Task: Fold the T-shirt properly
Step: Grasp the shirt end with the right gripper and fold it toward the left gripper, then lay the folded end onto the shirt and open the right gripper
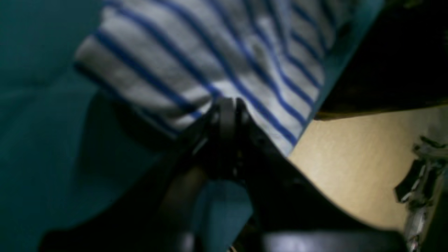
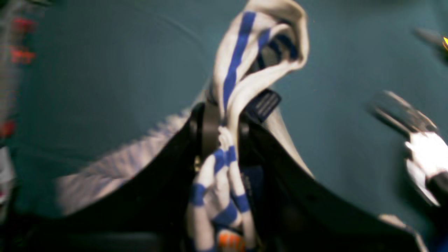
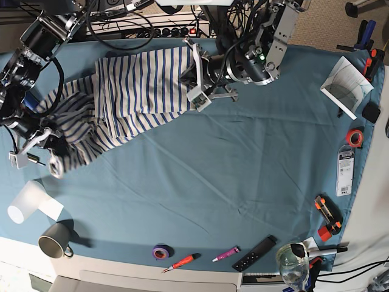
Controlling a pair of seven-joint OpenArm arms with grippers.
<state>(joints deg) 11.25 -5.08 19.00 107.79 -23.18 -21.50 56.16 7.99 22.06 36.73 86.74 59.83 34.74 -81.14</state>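
T-shirt (image 3: 137, 91) lies bunched at the far left part of the teal table cloth (image 3: 243, 158), spread from the far edge down toward the left side, striped cloth creased and partly doubled over.

From the base view I see the left arm reaching in from the far side, forearm lying low and roughly level, its left gripper (image 3: 196, 82) at the shirt's right-hand edge. In the left wrist view the jaws are pressed together clear of the table, the striped cloth of the shirt (image 1: 210, 59) in view beyond the tips.

The right arm comes down the left side of the table, bent at the elbow, wrist turned inward. Its right gripper (image 3: 47, 152) sits at the lower left end of the shirt. In the right wrist view the right gripper (image 2: 224, 122) is clamped on a thick bunched fold (image 2: 245, 52), which stands up above the tips and trails back between the fingers. That view is blurred.

A grey mug (image 3: 53, 245) and a white paper cup (image 3: 23, 204) stand near the table's near left corner, well apart from the shirt.
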